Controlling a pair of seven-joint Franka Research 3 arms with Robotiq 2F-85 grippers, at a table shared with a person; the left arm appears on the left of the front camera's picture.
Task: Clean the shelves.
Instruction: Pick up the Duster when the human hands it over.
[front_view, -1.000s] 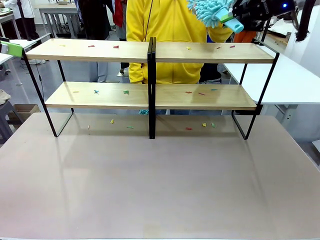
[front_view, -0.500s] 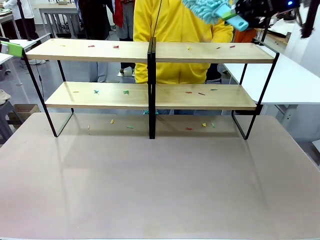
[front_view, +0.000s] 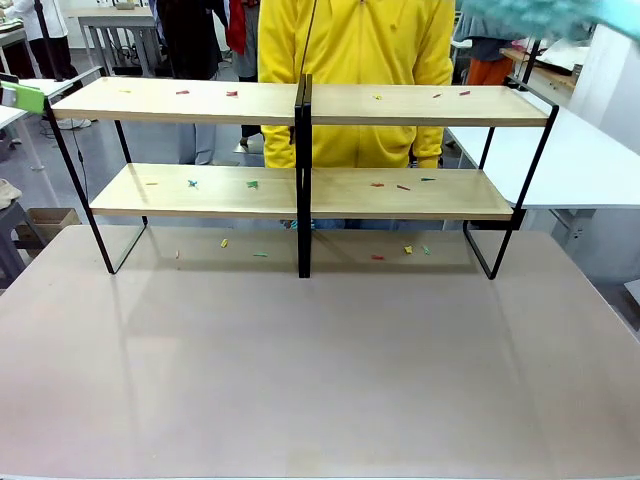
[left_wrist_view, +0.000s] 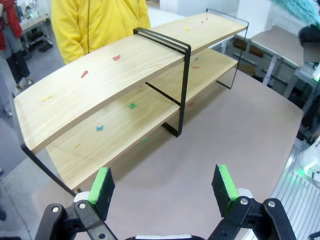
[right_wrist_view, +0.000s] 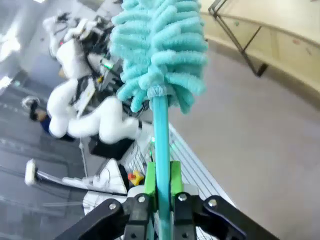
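Note:
The shelves (front_view: 200, 100) stand across the far part of the table, two light-wood boards on a black frame. Small coloured scraps (front_view: 232, 94) dot both boards. My right gripper (right_wrist_view: 161, 172) is shut on the teal handle of a fluffy teal duster (right_wrist_view: 160, 50). In the front view the duster (front_view: 540, 14) is a blur at the top right corner, above the shelves' right end. My left gripper (left_wrist_view: 162, 172) stands open with nothing between its green pads. It looks down along the shelves (left_wrist_view: 100, 85) from their left end.
A person in a yellow top (front_view: 350, 50) stands right behind the shelves. More scraps (front_view: 408, 250) lie on the table under the lower board. A white table (front_view: 580, 160) adjoins at the right. The tabletop (front_view: 320, 380) in front is bare.
The duster has swung up and to the right, from over the top board's right half to the picture's top right corner, now blurred. The shelves and scraps have not moved.

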